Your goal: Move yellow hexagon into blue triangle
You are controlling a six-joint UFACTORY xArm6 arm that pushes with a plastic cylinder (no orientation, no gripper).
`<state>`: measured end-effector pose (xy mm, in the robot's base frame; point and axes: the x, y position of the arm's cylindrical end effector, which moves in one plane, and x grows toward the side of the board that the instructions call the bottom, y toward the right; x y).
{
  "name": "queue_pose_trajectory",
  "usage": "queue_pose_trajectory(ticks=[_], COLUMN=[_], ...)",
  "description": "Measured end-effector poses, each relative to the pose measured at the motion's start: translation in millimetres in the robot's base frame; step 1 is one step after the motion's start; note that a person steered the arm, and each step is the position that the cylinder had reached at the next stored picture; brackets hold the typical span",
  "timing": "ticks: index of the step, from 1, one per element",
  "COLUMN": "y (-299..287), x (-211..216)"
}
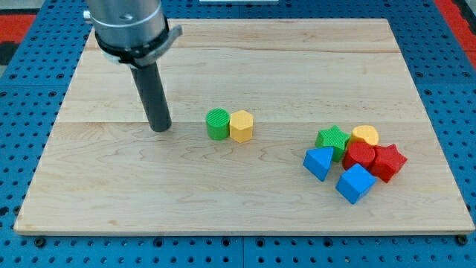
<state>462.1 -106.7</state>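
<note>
My tip (160,128), a bare rod grasping nothing, stands left of the green cylinder (217,123) (touching the yellow hexagon (241,126)), so pushing right risks the pair splitting before the blue triangle (319,162).

Single camera view: elevated, looking obliquely down from the near edge across the whole wooden tabletop (245,59), at moderate range.

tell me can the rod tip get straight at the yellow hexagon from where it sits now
Probably not directly. My tip stands to the view's left of the green cylinder, which touches the yellow hexagon on that side. A straight push would hit the green one first; I would likely have to go round it.
</note>
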Motion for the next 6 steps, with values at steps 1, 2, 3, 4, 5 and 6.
queue_pose_trajectory(ticks=[1, 2, 3, 4, 5, 6], y=[24, 41, 87, 131, 167, 193], x=[-24, -36, -25, 3, 29, 48])
